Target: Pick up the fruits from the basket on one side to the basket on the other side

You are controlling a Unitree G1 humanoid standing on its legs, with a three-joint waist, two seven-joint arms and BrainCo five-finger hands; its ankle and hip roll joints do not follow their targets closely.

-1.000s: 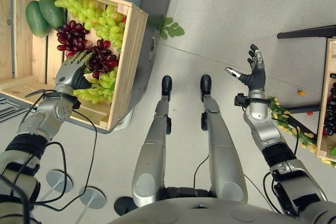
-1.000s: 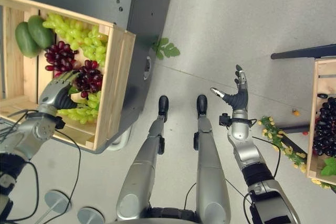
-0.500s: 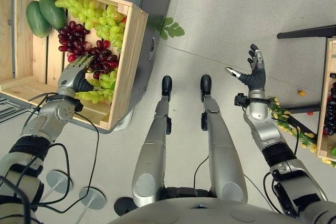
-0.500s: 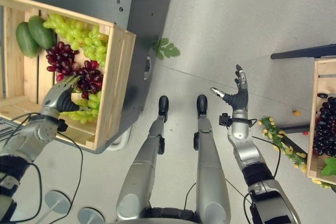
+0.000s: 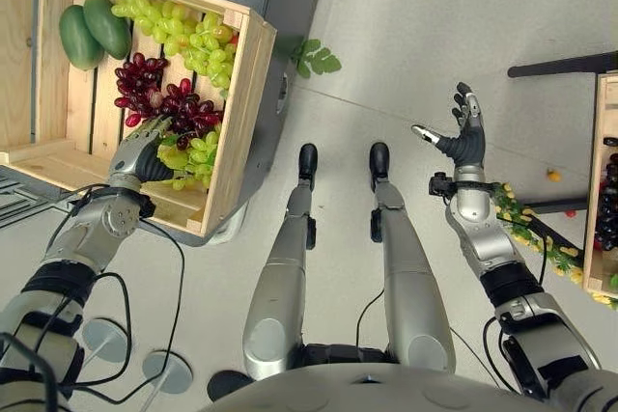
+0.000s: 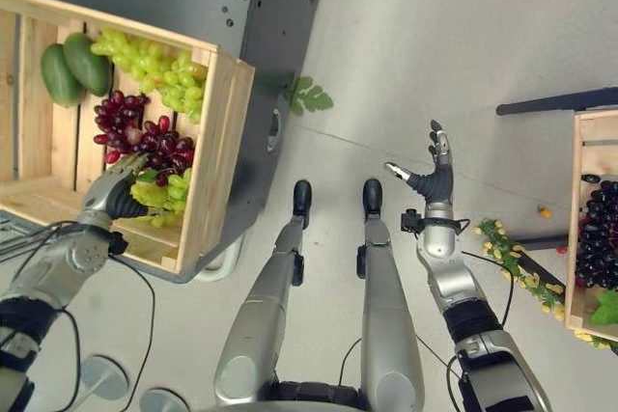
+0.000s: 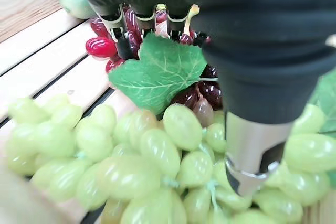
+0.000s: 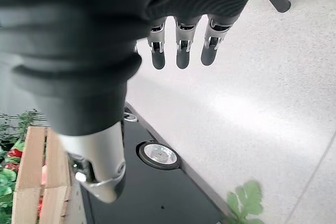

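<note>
our left hand (image 5: 138,153) sits in the left crate (image 5: 243,94), fingers open over a green grape bunch (image 5: 191,155) by the red grapes (image 5: 159,103), prob to lift it. right hand (image 5: 463,137) is spread open, empty, waiting near the right crate (image 6: 575,229).

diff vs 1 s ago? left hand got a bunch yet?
The left hand has drawn back from the red grapes toward the crate's near edge and now sits open on the green grapes; whether they are lifted is unclear. The camera shifted slightly. The right hand stays open in the air; the mangoes have not moved.
</note>
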